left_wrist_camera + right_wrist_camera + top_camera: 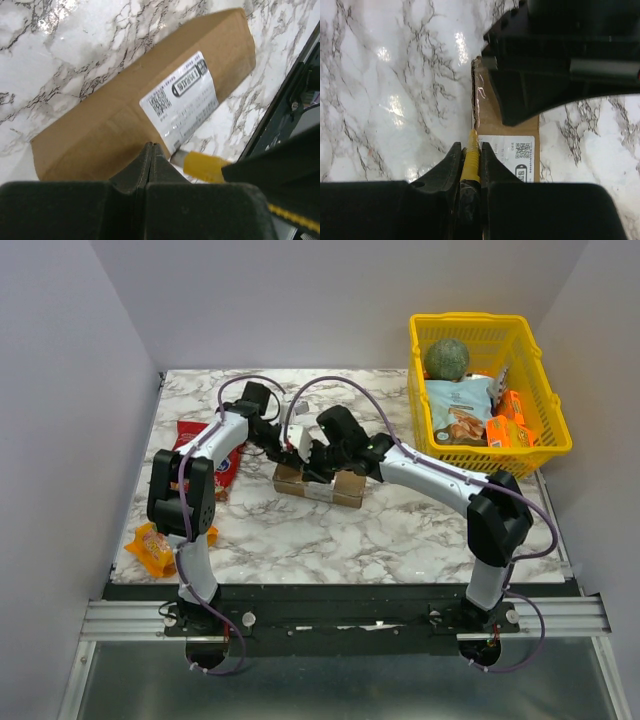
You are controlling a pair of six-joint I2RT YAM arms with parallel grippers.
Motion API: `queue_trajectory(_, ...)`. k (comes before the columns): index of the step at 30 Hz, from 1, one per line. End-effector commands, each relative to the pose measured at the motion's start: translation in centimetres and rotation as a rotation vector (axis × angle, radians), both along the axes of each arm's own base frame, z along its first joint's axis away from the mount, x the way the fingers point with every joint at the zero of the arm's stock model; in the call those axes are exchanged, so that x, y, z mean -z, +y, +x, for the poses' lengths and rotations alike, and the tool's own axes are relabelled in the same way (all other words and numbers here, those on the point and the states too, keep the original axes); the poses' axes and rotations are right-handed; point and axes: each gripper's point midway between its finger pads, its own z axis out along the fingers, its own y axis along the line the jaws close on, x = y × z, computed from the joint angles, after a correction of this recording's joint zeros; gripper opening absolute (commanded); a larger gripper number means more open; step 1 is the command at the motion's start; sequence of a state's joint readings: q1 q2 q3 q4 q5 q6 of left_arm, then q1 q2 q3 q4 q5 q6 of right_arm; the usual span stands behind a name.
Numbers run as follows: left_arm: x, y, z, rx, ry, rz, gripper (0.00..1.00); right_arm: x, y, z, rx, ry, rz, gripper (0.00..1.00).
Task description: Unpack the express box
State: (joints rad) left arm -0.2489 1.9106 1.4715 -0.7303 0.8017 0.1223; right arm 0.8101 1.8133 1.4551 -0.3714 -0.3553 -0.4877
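The express box [345, 486], a long brown carton with a white label [182, 100], lies flat on the marble table in the middle. My left gripper [151, 146] is shut and empty, with its tips against the top of the box [100, 130]. My right gripper [470, 146] is shut on a yellow-handled cutter [470, 157]. The tip of the cutter sits at the taped edge of the box [492, 112] beside the label [512, 157]. In the left wrist view the cutter [202, 166] shows its metal blade at the label's corner. Both grippers [296, 452] [322, 466] crowd over the box in the top view.
A yellow basket [500, 340] at the back right holds a green round thing [446, 358], a pale bag [460, 405] and orange packs [508, 428]. A red snack bag [190, 433] lies under the left arm. An orange snack bag [152, 548] lies at the front left.
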Motion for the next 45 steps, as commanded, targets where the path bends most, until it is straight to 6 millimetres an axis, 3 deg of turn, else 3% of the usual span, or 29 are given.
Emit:
queue_trajectory(1,2.0,0.9,0.8,-0.006,0.018,0.095,0.00,-1.0,2.0,1.2,0.036,-0.017,0.034,0.00)
queue_trajectory(5,4.2,1.7,1.2,0.014,0.017,0.157,0.00,-0.3,1.3,0.7,0.025,-0.002,0.001,0.00)
queue_trajectory(11,5.4,2.0,1.9,0.028,0.009,0.190,0.00,-0.8,-0.2,0.9,0.000,-0.074,-0.025,0.00)
queue_trajectory(16,5.5,2.0,2.0,0.045,-0.007,0.194,0.00,0.0,-1.4,1.0,-0.017,-0.108,-0.062,0.00)
queue_trajectory(30,6.6,2.6,1.4,0.111,-0.041,0.236,0.00,-0.5,-3.3,-0.6,-0.038,-0.082,-0.060,0.00)
queue_trajectory(41,6.8,2.0,1.4,0.126,-0.047,0.241,0.00,-0.9,-3.4,-0.5,-0.071,-0.094,-0.054,0.00)
queue_trajectory(45,6.9,1.7,1.5,0.129,-0.044,0.237,0.00,-1.6,-2.7,-1.2,-0.113,-0.074,-0.012,0.00)
